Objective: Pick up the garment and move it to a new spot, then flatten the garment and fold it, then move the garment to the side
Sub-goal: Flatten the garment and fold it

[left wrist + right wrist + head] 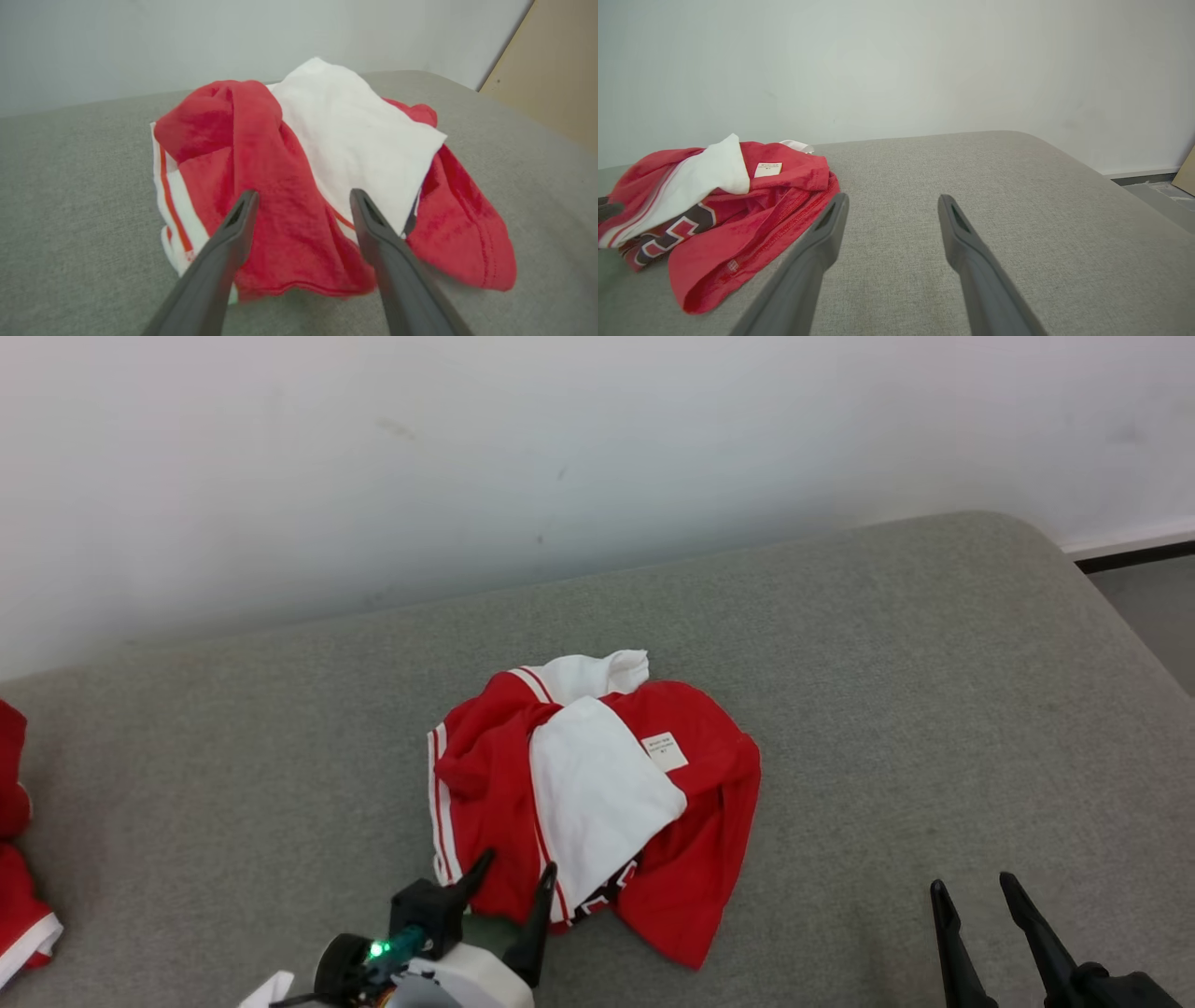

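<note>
The red shirt (597, 793) lies bunched on the gray cushion (934, 709). My left gripper (518, 861), wide open, sits at the shirt's near edge to grab it. My right gripper (973, 883), also wide, waits off to the shirt's right.

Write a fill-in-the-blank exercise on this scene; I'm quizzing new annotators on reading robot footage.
The crumpled garment is red and ____.
The left gripper, at the garment's near edge, has its jaws ____.
The right gripper hovers over the bare ____ surface, apart from the garment.
The small white rectangle on the red cloth is a ____.
Missing words: white; open; grey; label.
</note>
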`<state>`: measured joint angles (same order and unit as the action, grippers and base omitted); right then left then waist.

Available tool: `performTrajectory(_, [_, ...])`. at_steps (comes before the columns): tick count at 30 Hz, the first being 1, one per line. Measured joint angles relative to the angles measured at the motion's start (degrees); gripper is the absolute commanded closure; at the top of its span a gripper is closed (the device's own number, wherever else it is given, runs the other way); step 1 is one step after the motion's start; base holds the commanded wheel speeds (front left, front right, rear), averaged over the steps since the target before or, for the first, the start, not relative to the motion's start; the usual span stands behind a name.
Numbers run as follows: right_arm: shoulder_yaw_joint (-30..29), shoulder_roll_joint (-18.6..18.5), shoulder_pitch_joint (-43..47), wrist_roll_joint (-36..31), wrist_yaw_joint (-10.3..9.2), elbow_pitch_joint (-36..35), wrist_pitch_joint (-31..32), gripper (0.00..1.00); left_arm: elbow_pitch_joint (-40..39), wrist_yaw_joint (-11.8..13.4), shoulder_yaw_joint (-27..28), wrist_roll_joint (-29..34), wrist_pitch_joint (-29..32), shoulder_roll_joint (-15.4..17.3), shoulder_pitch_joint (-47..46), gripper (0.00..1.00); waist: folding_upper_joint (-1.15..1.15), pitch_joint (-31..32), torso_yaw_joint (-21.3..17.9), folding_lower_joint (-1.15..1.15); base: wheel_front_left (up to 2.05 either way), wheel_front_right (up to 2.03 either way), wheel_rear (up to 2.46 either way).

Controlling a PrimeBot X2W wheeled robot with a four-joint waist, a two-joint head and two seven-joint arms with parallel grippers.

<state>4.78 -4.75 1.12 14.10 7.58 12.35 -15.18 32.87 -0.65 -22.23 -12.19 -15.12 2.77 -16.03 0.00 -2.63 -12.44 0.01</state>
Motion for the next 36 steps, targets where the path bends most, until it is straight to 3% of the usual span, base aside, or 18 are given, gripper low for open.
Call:
performTrajectory(5, [-0.1,0.2,-0.9,0.0,0.00,-0.3,0.0,0.00,6.8,1.0,0.5,0.1,0.1,0.1,-3.4,0.00,0.00,-1.5,-1.3,0.00,0.00,0.00,0.00])
performTrajectory(6, [-0.1,0.2,-1.0,0.0,0.00,-0.3,0.0,0.00,8.3,1.2,0.7,0.0,0.2,0.1,-3.9,0.55,0.00,-1.8,-1.5,0.00,0.00,0.00,0.00])
performTrajectory(7, [-0.1,0.3,-1.1,0.0,0.00,-0.3,0.0,0.00,9.7,1.2,1.0,-0.1,0.2,0.1,-4.4,0.89,0.00,-2.0,-1.7,0.00,0.00,0.00,0.00])
performTrajectory(8, [-0.1,0.3,-1.1,0.0,0.00,-0.3,0.0,0.00,10.8,1.2,1.3,-0.5,0.2,0.1,-5.0,1.00,0.00,-2.1,-1.8,0.00,0.00,0.00,0.00])
performTrajectory(15, [-1.2,0.5,-1.0,0.0,0.00,-0.3,0.0,0.00,12.8,-0.5,3.4,-4.5,0.2,0.1,-7.0,1.00,0.00,-2.1,-1.2,0.00,0.00,0.00,0.00])
performTrajectory(22, [-1.0,0.8,-0.7,-0.2,0.00,-0.1,0.0,0.00,8.3,-3.1,6.2,-11.4,0.5,0.0,-8.2,1.00,0.00,-0.7,0.5,0.00,0.00,0.00,0.00])
performTrajectory(29, [-0.6,0.7,0.2,-0.4,0.00,0.3,0.0,0.00,-3.0,-4.9,8.8,-18.6,6.6,0.5,-10.4,1.00,0.00,1.3,2.1,0.00,0.00,0.00,0.00])
performTrajectory(36, [0.1,0.6,0.3,-0.3,0.00,0.6,0.0,0.00,-18.6,-5.9,9.9,-24.4,18.0,5.3,-12.0,1.00,0.00,2.7,2.8,0.00,0.00,0.00,0.00])
